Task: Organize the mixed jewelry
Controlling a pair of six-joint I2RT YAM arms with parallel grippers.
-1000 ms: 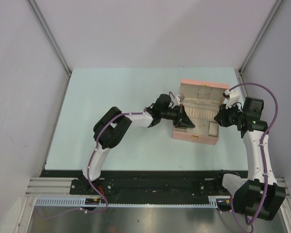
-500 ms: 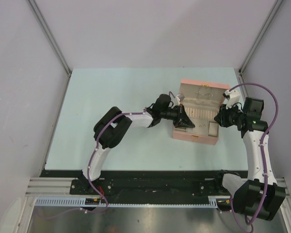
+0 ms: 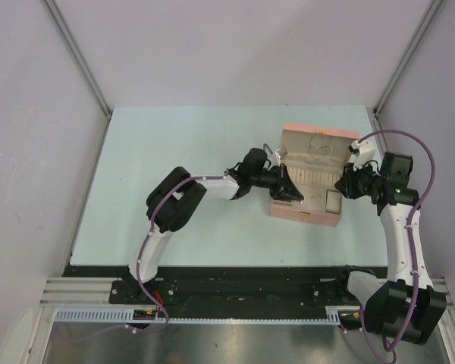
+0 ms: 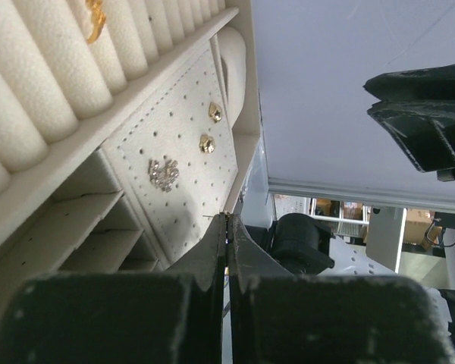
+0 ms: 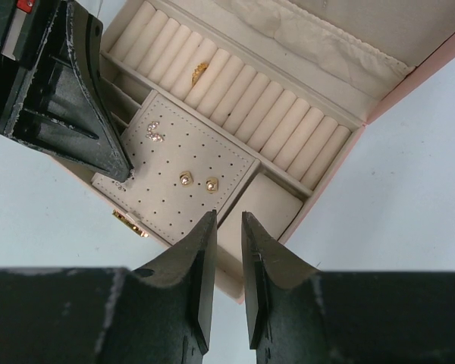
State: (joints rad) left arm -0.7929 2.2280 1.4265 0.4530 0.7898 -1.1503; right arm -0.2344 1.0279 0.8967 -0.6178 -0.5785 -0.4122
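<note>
The pink jewelry box (image 3: pixel 307 221) lies open. In the right wrist view its perforated cream pad (image 5: pixel 174 205) carries two gold studs (image 5: pixel 185 177) and a crystal earring (image 5: pixel 155 133). A gold ring (image 5: pixel 196 70) sits in the ring rolls. My left gripper (image 4: pixel 227 218) is shut at the pad's near left corner. A thin pin sticks out of its tips, and a tiny sparkling earring (image 5: pixel 118 183) shows there. My right gripper (image 5: pixel 227 216) hovers over the box's right side, above a small cream cushion (image 5: pixel 269 205), slightly open with nothing between its fingers.
The box lid (image 3: pixel 315 140) stands open at the back, lined with a cream pocket. A gold clasp (image 5: pixel 129 224) is on the front wall. Small empty compartments (image 4: pixel 83 227) lie left of the pad. The pale blue table (image 3: pixel 182 152) stretches to the left.
</note>
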